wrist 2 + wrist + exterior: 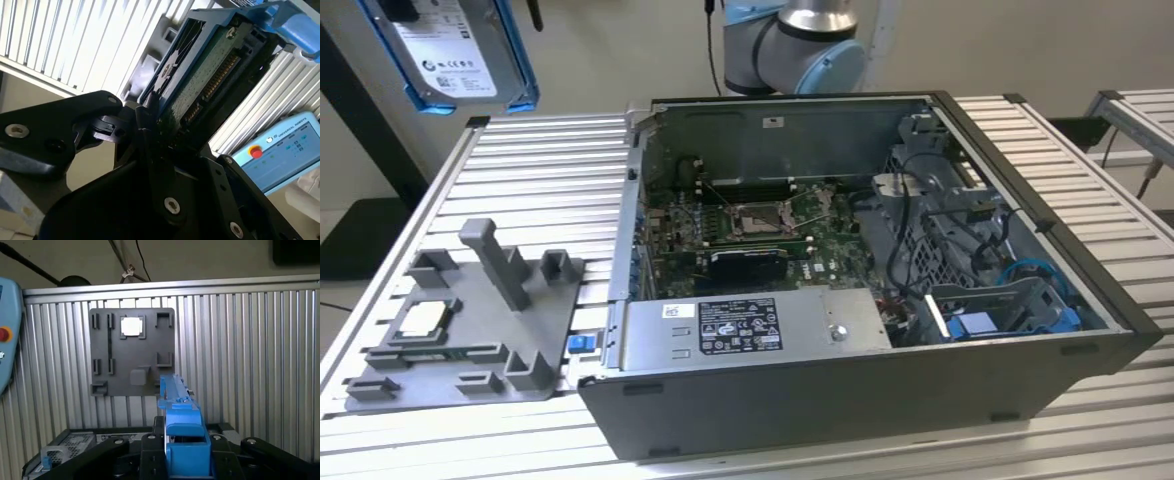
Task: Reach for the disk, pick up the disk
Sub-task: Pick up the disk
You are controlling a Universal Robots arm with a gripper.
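The disk [454, 50] hangs in the upper left of the exterior view, off the ribbed metal table [534, 180] and well apart from the open computer case [854, 400]. Its white label faces the camera and its bright blue frame runs down both long sides.

In the second wrist view the disk [210, 80] shows its green circuit-board side and connector pins, tilted. The gripper [160, 125] is clamped on one end of it, with black fingers pressing on either side. In the first wrist view the disk [182, 440] stands edge-on between the gripper's black parts, and its blue frame points away from the camera towards the table [250, 350].

Beyond the frame in that view lies a grey fixture plate [132, 352] carrying a small square silver chip [131, 326]. The disk is not touching either of them. The same plate [467, 330] sits at the lower left of the exterior view, just beside the case, with the chip [424, 320] in one of its pockets.

Inside the case are the motherboard [747, 225], a silver power supply [747, 335] along the near wall, and a blue bracket [981, 325] at the lower right. The robot arm [794, 45] rises at the top centre, behind the case. A teach pendant with a red button [280, 150] appears in the second wrist view — off to one side of the table.
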